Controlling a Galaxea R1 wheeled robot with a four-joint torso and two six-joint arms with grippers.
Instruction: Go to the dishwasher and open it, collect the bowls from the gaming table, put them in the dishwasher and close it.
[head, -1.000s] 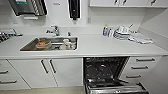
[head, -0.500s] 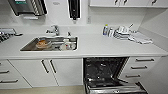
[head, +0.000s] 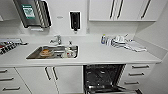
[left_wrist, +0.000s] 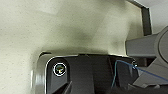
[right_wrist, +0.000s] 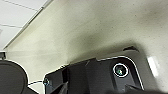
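the head view has shifted since the earlier frames: the counter and sink now sit lower in the picture, with the dishwasher door already down in all of them.

the head view looks down on a white counter (head: 100, 53) running across the picture. a steel sink (head: 53, 52) is sunk into it on the left, with crockery and a bottle inside and a tap (head: 57, 39) behind it. a pile of dishes and cloths (head: 122, 42) sits toward the right end of the counter. on the wall above are a paper towel dispenser (head: 32, 12), a dark soap dispenser (head: 75, 20) and white upper cabinets (head: 117, 10).

the dishwasher (head: 102, 77) lies under the counter, right of the sink and right of centre, between white cabinet doors and a stack of drawers (head: 136, 73). its cavity is open and dark, with a rack visible low down. its opening faces the robot and its width runs left to right along the counter front.

the wrist views show pale speckled floor and the robot's own dark plate. i cannot tell whether either gripper is apart or together. judging from the dishwasher sitting right of centre, the right arm is probably the nearer one. no bowls from the gaming table are visible here.
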